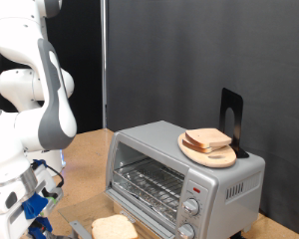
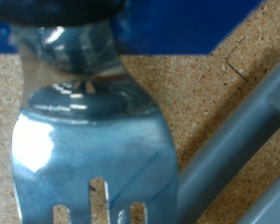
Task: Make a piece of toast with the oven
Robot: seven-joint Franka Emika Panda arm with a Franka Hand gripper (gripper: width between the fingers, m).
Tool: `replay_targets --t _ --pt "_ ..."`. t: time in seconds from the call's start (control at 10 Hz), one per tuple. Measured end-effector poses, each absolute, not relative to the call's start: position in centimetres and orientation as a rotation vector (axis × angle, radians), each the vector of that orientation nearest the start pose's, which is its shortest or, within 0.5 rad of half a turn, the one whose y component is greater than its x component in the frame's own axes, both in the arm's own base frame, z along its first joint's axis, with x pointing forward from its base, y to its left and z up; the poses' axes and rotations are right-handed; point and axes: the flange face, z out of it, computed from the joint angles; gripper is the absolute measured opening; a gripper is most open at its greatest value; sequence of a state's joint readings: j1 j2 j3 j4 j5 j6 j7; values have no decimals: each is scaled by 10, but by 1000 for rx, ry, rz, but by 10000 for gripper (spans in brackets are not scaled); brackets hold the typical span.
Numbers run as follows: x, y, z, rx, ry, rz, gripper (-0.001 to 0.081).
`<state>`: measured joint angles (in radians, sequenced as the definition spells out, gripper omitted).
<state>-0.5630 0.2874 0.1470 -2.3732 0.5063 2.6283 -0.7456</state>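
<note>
the gripper (image 1: 38,204) is hanging low at the exterior view's far left, just above the counter (image 1: 85,149); whether it is clenched or released cannot be told. up close, the wrist view is showing one metal spatula (image 2: 89,140) over the cork surface. the piece of toast (image 1: 114,228) is lying alone on the counter near the bottom edge. to its right one oven (image 1: 184,174) is standing open, its rack looking bare, carrying one wooden plate (image 1: 226,158) with two stacked bread slices (image 1: 207,140).

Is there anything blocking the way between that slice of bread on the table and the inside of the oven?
Nothing visible does. The piece of toast lies on the table just in front of the oven, whose door looks open, showing the wire rack. The gripper itself isn't clearly visible.
</note>
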Motion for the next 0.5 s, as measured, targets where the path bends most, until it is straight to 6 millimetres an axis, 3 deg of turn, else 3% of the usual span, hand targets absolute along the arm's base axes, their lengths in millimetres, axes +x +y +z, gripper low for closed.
replay_targets --t 0.5 --pt "457 -204 200 -2878 153 -177 393"
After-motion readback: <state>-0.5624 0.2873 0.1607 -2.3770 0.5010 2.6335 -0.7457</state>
